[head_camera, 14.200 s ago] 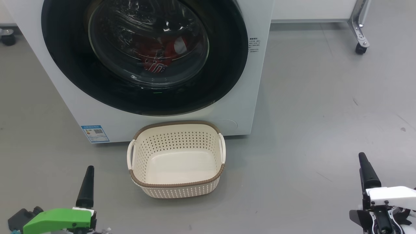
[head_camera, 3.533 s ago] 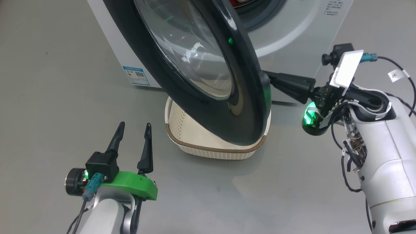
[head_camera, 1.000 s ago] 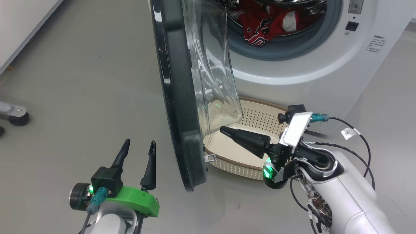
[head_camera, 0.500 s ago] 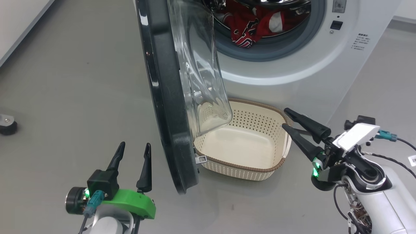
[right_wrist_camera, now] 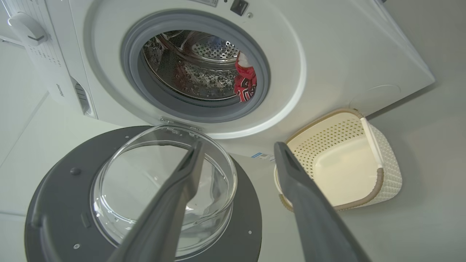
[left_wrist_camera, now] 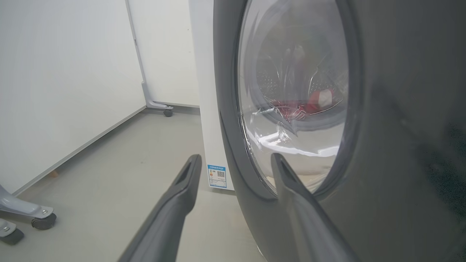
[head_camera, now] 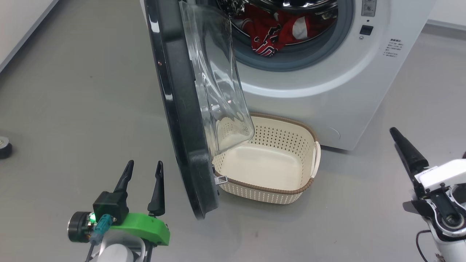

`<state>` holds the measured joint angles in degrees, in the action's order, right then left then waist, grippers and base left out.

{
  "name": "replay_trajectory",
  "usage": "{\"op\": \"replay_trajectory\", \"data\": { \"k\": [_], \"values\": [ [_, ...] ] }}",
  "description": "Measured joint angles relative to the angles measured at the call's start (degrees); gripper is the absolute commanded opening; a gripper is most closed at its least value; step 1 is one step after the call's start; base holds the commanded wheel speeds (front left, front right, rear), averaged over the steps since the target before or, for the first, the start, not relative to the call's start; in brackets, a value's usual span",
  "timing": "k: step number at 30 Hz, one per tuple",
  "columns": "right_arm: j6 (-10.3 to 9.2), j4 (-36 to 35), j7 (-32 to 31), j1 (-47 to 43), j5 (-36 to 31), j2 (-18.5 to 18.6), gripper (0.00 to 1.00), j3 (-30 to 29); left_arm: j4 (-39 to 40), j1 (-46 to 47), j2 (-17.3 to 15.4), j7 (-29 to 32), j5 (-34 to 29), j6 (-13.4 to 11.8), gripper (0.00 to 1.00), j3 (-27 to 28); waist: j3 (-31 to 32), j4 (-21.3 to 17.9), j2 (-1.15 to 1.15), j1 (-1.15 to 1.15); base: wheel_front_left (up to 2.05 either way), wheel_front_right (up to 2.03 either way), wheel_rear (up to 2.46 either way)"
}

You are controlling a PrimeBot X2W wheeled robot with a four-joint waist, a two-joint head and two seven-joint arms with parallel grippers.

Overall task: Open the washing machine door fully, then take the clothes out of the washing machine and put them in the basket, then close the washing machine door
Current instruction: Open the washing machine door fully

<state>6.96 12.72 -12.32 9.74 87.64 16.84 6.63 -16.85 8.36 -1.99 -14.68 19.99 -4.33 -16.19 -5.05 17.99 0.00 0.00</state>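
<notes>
Nearest, the left tool hovers over the grey floor, its two fingers spread and empty. It is just beside the outer face of the washing machine door, which stands between it and the basket. The right tool, low on the right, is likewise parted and holds nothing. Half a second ago its tips were just beside the basket's right rim; now it is well apart from it. The door juts out nearly edge-on, and its glass bowl overhangs the left part of the empty basket. The basket stands on the floor just in front of the washing machine. Beyond, the round opening is uncovered, and the red clothes lie low in the drum. A caster sits far left.
</notes>
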Motion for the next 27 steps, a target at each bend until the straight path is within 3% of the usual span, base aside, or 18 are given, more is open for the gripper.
{"op": "replay_trajectory", "data": {
  "k": [11, 17, 23, 27],
  "values": [
    [-0.19, 2.6, 19.8, -7.6, -24.0, 6.1, 1.0, -0.3, -0.9, -1.5, 0.0, 0.0, -0.7, -0.2, 1.0, 1.2, 1.7, -1.6, 0.0, 0.0, 0.0, 0.0, 0.0],
    [-6.3, 3.1, 29.0, -9.1, -36.2, 9.5, 1.0, 0.2, -1.1, -1.6, 0.0, 0.0, -0.9, -0.2, 1.0, 1.1, 2.3, -1.9, 0.0, 0.0, 0.0, 0.0, 0.0],
    [-11.91, 2.7, 27.8, -9.5, -47.6, 11.5, 1.0, 2.6, -1.3, -1.9, 0.0, 0.0, -0.9, -0.1, 1.0, 1.3, 2.7, -2.0, 0.0, 0.0, 0.0, 0.0, 0.0],
    [-13.02, 1.4, 27.4, -9.9, -52.6, 11.4, 1.0, 4.3, -1.4, -2.0, 0.0, 0.0, -0.9, -0.1, 1.0, 1.3, 2.9, -2.1, 0.0, 0.0, 0.0, 0.0, 0.0]
  ]
}}
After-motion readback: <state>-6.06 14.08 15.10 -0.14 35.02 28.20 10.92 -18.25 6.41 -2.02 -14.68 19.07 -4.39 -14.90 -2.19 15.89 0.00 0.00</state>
